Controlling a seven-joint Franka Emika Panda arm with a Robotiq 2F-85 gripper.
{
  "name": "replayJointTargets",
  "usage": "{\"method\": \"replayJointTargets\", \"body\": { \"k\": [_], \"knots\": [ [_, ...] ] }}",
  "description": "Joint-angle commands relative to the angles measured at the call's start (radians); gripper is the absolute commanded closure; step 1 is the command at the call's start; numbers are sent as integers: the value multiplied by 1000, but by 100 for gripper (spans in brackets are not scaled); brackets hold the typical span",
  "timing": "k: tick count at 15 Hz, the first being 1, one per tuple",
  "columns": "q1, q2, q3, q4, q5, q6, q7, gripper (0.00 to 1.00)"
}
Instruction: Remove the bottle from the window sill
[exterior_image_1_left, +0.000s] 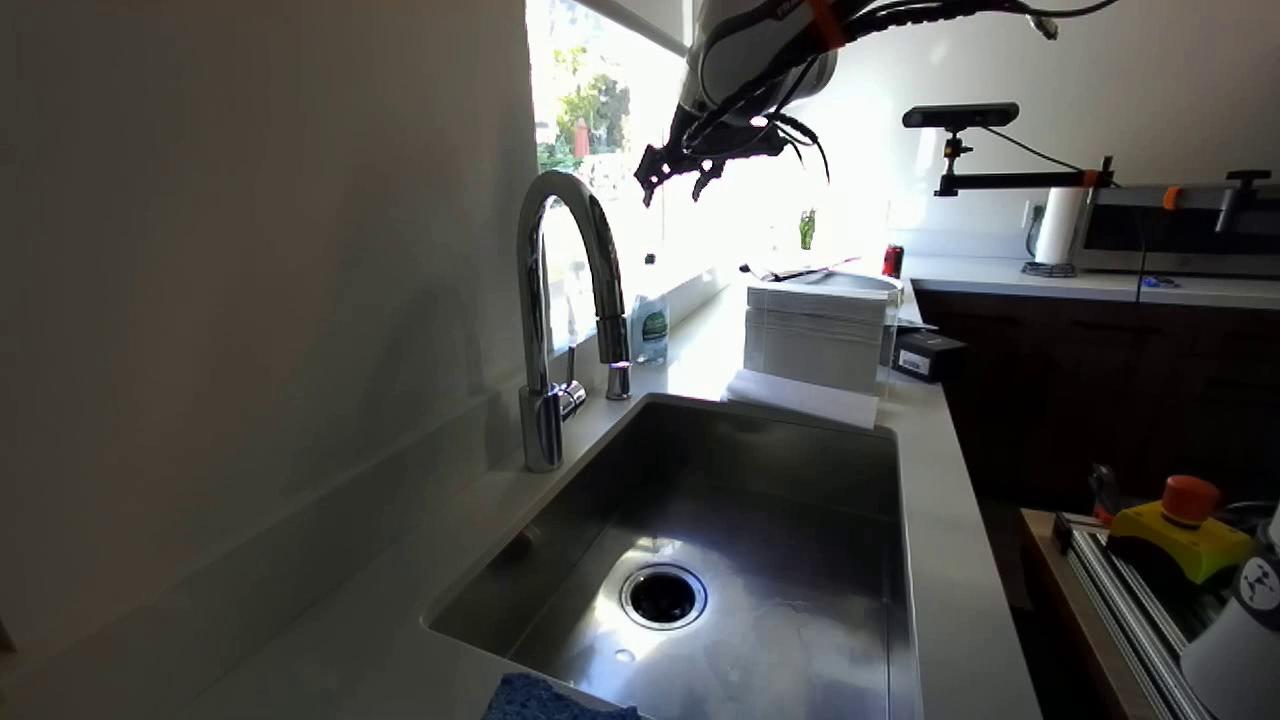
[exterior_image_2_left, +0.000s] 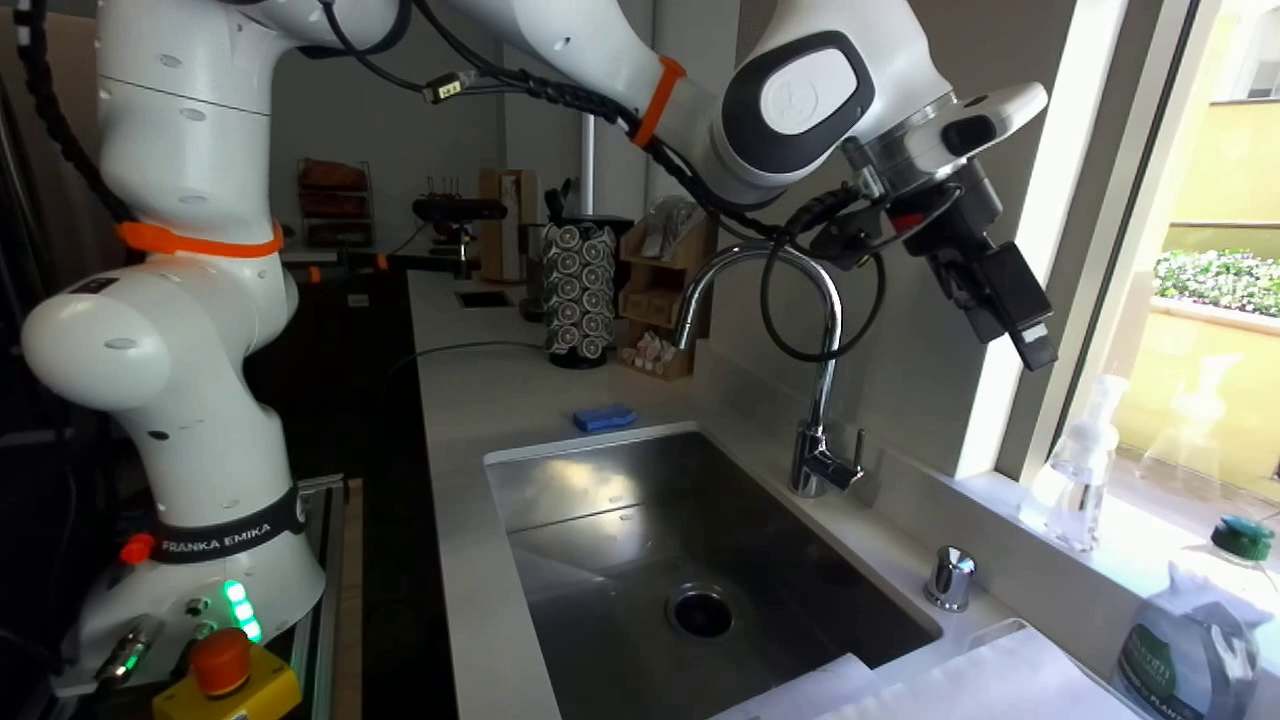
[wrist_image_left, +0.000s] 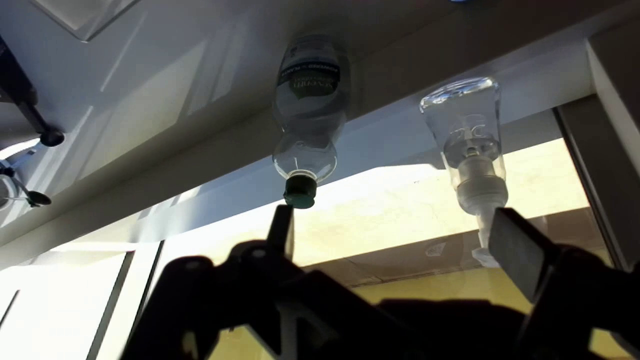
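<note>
A clear pump bottle (exterior_image_2_left: 1080, 475) stands upright on the pale window sill (exterior_image_2_left: 1125, 570) against the glass. In the wrist view the picture is upside down, and the pump bottle (wrist_image_left: 470, 140) hangs right of centre, on the sill (wrist_image_left: 390, 132). In an exterior view it is hard to make out behind the faucet. My gripper (wrist_image_left: 392, 225) is open and empty, its fingers wide apart. In the wrist view the right finger overlaps the pump top, but I cannot tell the distance. In both exterior views the gripper (exterior_image_1_left: 672, 190) (exterior_image_2_left: 1030, 340) is up in the air, near the window.
A green-capped dish soap bottle (exterior_image_2_left: 1190, 640) stands on the countertop below the sill; it also shows in the wrist view (wrist_image_left: 312, 105). A tall chrome faucet (exterior_image_2_left: 830, 350) rises beside the steel sink (exterior_image_1_left: 780, 560). A white stack (exterior_image_1_left: 815, 340) stands beyond the sink.
</note>
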Motion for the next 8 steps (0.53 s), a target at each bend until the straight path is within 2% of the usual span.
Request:
{"method": "replayJointTargets", "body": {
  "k": [1,4,8],
  "knots": [
    [27,12,-31,12,15,0,-9,0],
    [25,55,-25,59,43,-20,-30,0],
    [5,134,6,170,165,-155,-147,0]
  ]
}}
